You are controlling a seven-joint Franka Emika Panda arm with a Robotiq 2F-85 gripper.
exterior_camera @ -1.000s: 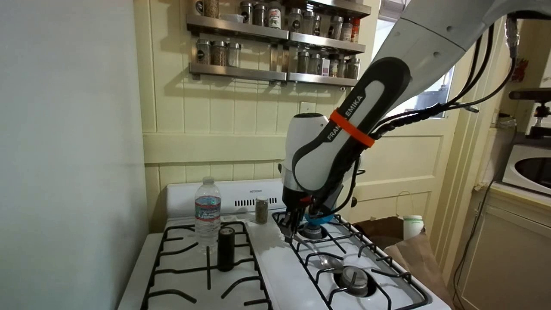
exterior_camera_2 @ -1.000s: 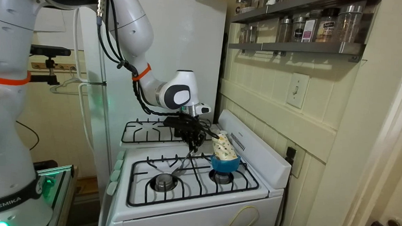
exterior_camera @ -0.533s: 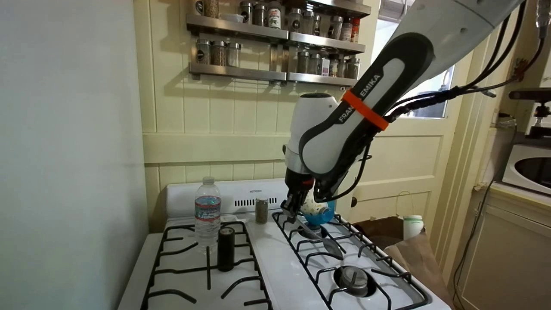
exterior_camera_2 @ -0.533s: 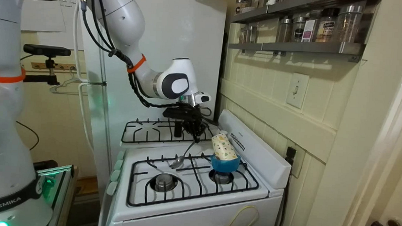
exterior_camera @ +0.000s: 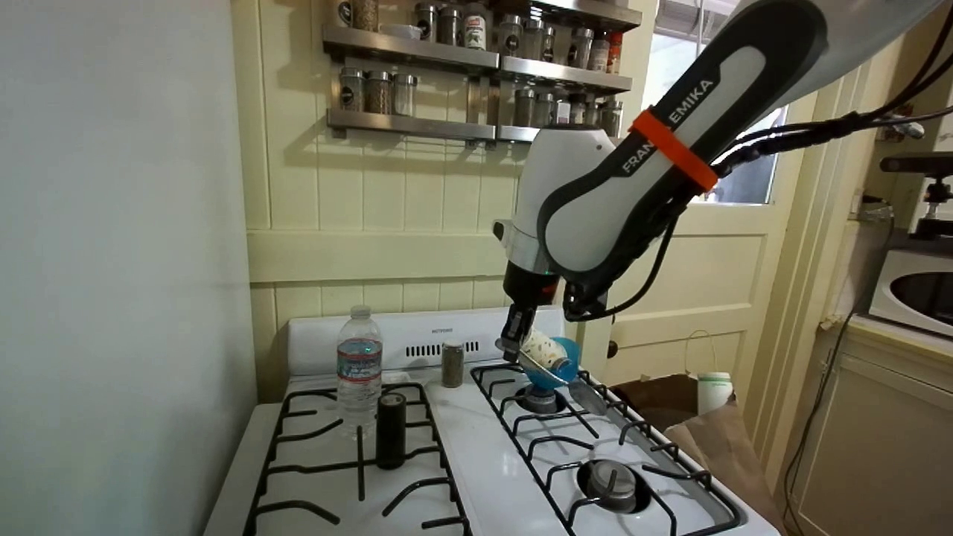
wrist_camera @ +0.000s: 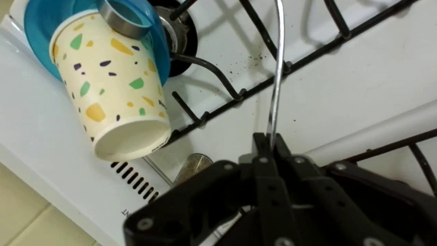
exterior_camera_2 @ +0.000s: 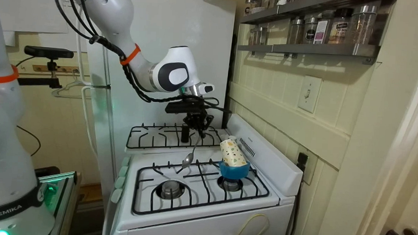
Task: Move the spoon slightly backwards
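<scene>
The metal spoon (exterior_camera_2: 187, 160) is clamped by its handle in the Robotiq gripper (wrist_camera: 269, 137) and held aslant over the burner grate (wrist_camera: 315, 53). In the wrist view, its bowl is cut off and a glass jar (wrist_camera: 195, 165) is partly covered.

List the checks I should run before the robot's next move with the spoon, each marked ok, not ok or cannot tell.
1. Grip: ok; the gripper is shut on the spoon by its handle.
2. Spoon raised: ok; it appears to hang above the grate.
3. Spoon clear of the cup: ok; a gap shows between them in the wrist view.
4. Cup upright: not ok; it leans in the blue bowl.
5. Water bottle upright: ok.
6. Stopping spot: cannot tell; nothing marks how far back to go.
</scene>
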